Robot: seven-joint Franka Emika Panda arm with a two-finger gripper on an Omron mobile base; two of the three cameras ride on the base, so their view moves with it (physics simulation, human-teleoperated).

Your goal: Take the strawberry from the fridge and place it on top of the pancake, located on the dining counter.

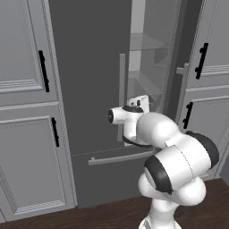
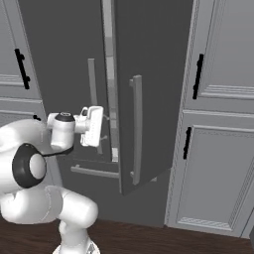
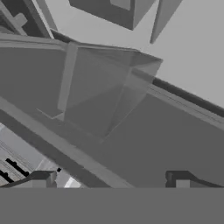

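I find the fridge (image 1: 98, 89) the dominant item: a tall, matt dark grey French-door unit with long grey vertical handles, its right door (image 2: 149, 94) swung partly ajar on a pale interior with glass shelves (image 1: 145, 47). Panelled grey cabinets (image 1: 27, 112) with black handles flank the fridge on both sides. My pincer (image 2: 103, 127) hangs at the fridge's door gap, jaws spread wide, holding nothing. The strawberry I cannot locate; I judge it inside the fridge. Step in hand: gaining access. The next move calls for widening the door, then reaching onto a shelf.
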